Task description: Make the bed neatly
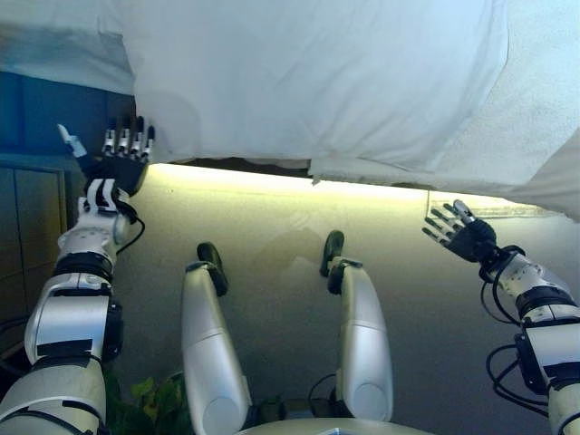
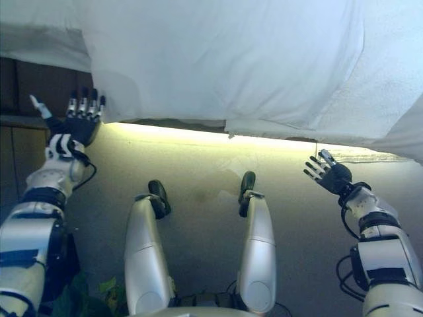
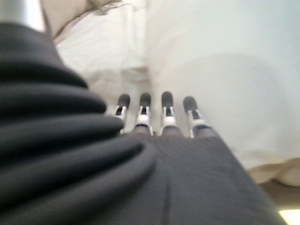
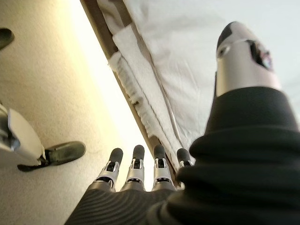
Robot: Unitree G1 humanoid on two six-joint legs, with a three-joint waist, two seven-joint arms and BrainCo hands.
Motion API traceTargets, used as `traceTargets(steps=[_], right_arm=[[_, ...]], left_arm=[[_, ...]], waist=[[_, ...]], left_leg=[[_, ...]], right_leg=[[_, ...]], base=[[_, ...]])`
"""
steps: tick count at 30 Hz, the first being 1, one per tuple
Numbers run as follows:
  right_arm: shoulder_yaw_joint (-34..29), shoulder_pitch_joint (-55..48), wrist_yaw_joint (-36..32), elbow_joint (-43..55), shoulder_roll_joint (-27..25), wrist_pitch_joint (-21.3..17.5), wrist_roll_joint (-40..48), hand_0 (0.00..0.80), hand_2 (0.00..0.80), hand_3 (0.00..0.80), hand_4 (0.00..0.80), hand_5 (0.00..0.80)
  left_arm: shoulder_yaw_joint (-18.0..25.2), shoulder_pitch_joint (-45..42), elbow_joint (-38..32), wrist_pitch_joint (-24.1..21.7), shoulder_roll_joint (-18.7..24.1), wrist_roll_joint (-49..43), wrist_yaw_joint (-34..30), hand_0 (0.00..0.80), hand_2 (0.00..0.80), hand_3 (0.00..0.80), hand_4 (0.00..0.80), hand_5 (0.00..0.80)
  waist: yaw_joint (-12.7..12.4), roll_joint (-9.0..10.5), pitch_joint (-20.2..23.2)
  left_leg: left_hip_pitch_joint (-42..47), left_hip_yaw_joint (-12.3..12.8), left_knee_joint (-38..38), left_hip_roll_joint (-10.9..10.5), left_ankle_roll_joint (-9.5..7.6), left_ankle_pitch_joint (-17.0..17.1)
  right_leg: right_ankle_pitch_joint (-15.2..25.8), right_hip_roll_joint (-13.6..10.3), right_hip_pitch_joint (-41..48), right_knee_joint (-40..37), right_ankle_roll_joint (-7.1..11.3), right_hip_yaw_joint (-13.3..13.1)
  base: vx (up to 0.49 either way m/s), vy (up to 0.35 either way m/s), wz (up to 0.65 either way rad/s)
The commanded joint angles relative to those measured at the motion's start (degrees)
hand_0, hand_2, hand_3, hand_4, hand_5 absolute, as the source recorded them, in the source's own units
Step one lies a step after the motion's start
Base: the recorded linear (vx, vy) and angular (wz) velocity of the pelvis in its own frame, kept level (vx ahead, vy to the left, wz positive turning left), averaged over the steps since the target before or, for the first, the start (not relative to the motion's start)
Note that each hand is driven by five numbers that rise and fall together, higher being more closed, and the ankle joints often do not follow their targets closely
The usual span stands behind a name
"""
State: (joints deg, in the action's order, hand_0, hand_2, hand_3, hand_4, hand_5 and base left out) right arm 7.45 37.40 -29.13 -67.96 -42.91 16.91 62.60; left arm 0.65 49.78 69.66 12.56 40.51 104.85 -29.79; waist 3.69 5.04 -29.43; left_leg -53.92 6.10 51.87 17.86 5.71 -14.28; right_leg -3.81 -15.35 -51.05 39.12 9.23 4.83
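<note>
A white duvet [image 1: 308,82] covers the bed and hangs over its near edge; it also shows in the left wrist view [image 3: 225,61]. A white sheet edge [image 4: 140,84] hangs below it along the bed's side. My left hand [image 1: 122,159] is open with straight fingers, at the duvet's left hanging corner, its fingertips close to the cloth. My right hand [image 1: 458,231] is open with spread fingers, below the bed's edge on the right, apart from the cloth and holding nothing.
A lit strip [image 1: 272,179] runs under the bed's near edge above beige carpet [image 1: 272,272]. A dark blue wall or panel [image 1: 54,113] stands left of the bed. A green plant [image 1: 154,399] shows at the lower left.
</note>
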Motion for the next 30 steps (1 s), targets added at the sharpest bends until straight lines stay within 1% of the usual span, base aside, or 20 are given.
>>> traceTargets(steps=[1, 7, 10, 12, 15, 18, 21, 22, 24, 26, 27, 30], right_arm=[[-1.55, -0.98, -1.32, -2.79, -5.05, 0.46, 0.97, 0.000, 0.000, 0.000, 0.000, 0.000], [-2.10, -0.93, -2.59, -4.60, -7.87, 0.23, 0.10, 0.000, 0.000, 0.000, 0.000, 0.000], [-2.00, -0.90, -3.81, -5.12, -8.06, -0.12, -1.04, 0.000, 0.000, 0.000, 0.000, 0.000], [-1.70, -0.89, -4.83, -4.88, -8.17, -0.24, -1.37, 0.000, 0.000, 0.000, 0.000, 0.000], [-1.15, -0.71, -5.33, -4.28, -7.94, -0.68, -0.75, 0.000, 0.000, 0.000, 0.000, 0.000], [-0.71, -0.82, -5.47, -3.94, -6.79, -0.94, -0.23, 0.000, 0.000, 0.000, 0.000, 0.000], [-0.59, -1.59, -5.51, -2.72, -5.38, -1.48, 1.34, 0.000, 0.000, 0.000, 0.000, 0.000], [-0.59, -1.87, -5.32, -2.36, -4.69, -1.73, 1.54, 0.000, 0.000, 0.000, 0.000, 0.000], [-0.69, -3.07, -5.01, -1.39, -3.06, -2.16, 2.39, 0.000, 0.000, 0.000, 0.000, 0.000], [-0.83, -4.33, -4.72, -0.46, -2.15, -2.23, 3.09, 0.000, 0.000, 0.000, 0.000, 0.000], [-1.07, -5.36, -4.24, 0.23, -0.86, -2.68, 3.23, 0.000, 0.000, 0.000, 0.000, 0.000], [-1.68, -8.18, -3.08, 1.84, 0.92, -3.48, 3.96, 0.000, 0.000, 0.000, 0.000, 0.000]], left_arm=[[1.20, 4.45, 3.77, -2.76, 3.35, 3.13, 0.69, 0.000, 0.000, 0.000, 0.000, 0.000], [0.33, 6.24, 6.87, -1.53, 7.33, 3.48, -0.47, 0.000, 0.000, 0.000, 0.000, 0.000], [-0.37, 6.19, 6.83, -0.47, 7.22, 3.54, -1.58, 0.000, 0.000, 0.000, 0.000, 0.000], [-0.52, 5.56, 6.39, -0.83, 6.93, 4.87, -1.51, 0.000, 0.000, 0.000, 0.000, 0.000], [0.78, 4.19, 5.97, -0.60, 6.78, 6.78, -2.09, 0.000, 0.000, 0.000, 0.000, 0.000], [1.60, 2.15, 5.45, -0.02, 5.30, 5.17, -2.94, 0.000, 0.000, 0.000, 0.000, 0.000], [2.49, -0.87, 4.65, -0.39, 3.34, 4.41, -2.61, 0.000, 0.000, 0.000, 0.000, 0.000], [2.89, -2.10, 4.46, -0.60, 2.53, 2.96, -2.62, 0.000, 0.000, 0.000, 0.000, 0.000], [3.17, -5.12, 4.36, 0.25, 0.72, -1.10, -3.83, 0.000, 0.000, 0.000, 0.000, 0.000], [3.43, -7.30, 4.07, 1.14, -0.31, -3.04, -5.24, 0.000, 0.000, 0.000, 0.000, 0.000], [3.44, -9.66, 3.62, 0.76, -1.69, -5.71, -6.11, 0.000, 0.000, 0.000, 0.000, 0.000], [3.60, -14.29, 2.26, 1.30, -4.16, -7.79, -6.37, 0.000, 0.000, 0.000, 0.000, 0.000]], waist=[[0.01, 0.14, 0.84], [0.70, -1.56, 0.98], [0.94, -2.57, 0.88], [0.89, -3.00, 0.90], [0.74, -3.31, 0.87], [0.60, -3.43, 0.76], [0.24, -3.33, 0.74], [0.09, -3.32, 0.78], [-0.23, -3.22, 1.11], [-0.40, -3.12, 1.37], [-0.76, -3.11, 1.79], [-1.29, -3.09, 2.60]], left_leg=[[-0.51, -1.94, -0.52, -0.61, 3.60, -2.79], [-1.81, -1.32, 0.91, -1.01, 3.55, -3.25], [-2.04, -0.93, 0.77, -1.36, 3.65, -3.21], [-1.41, -0.44, -0.37, -1.58, 3.83, -2.81], [-0.55, -0.09, -1.50, -1.80, 4.16, -2.45], [0.87, 0.19, -2.53, -2.01, 4.28, -2.29], [3.55, 0.84, -4.71, -2.62, 4.57, -2.02], [4.52, 1.01, -5.43, -2.81, 4.70, -1.92], [6.93, 1.28, -6.89, -3.18, 4.68, -1.71], [8.96, 1.42, -8.07, -3.45, 4.65, -1.47], [10.60, 1.70, -8.76, -3.64, 4.64, -1.43], [14.43, 2.42, -10.42, -4.26, 4.30, -1.41]], right_leg=[[2.32, -3.32, -2.59, -0.49, 2.22, 0.24], [1.73, -3.77, -4.23, 1.04, 1.93, -1.15], [1.67, -4.04, -4.72, 1.17, 1.83, -1.87], [1.83, -4.22, -4.21, 0.27, 1.86, -1.90], [1.76, -4.34, -3.20, -0.88, 1.73, -1.79], [1.71, -4.39, -1.76, -1.63, 1.79, -1.70], [2.03, -4.67, 1.19, -4.00, 2.07, -1.06], [2.12, -4.82, 2.20, -4.74, 2.19, -0.87], [2.36, -5.23, 4.61, -5.99, 2.36, -0.37], [2.49, -5.55, 6.65, -6.91, 2.44, 0.04], [2.53, -5.98, 8.42, -7.55, 2.54, 0.52], [2.66, -6.82, 12.45, -9.27, 2.72, 1.81]], base=[[-0.001, 0.095, -0.10], [0.005, 0.099, -0.08], [-0.009, 0.094, 0.00], [-0.013, 0.039, -0.05], [-0.008, 0.007, -0.02], [-0.011, -0.031, 0.01], [-0.030, -0.092, 0.05], [-0.015, -0.099, 0.10], [0.000, -0.132, 0.14], [0.010, -0.130, 0.21], [0.012, -0.115, 0.21], [0.010, -0.125, 0.15]])
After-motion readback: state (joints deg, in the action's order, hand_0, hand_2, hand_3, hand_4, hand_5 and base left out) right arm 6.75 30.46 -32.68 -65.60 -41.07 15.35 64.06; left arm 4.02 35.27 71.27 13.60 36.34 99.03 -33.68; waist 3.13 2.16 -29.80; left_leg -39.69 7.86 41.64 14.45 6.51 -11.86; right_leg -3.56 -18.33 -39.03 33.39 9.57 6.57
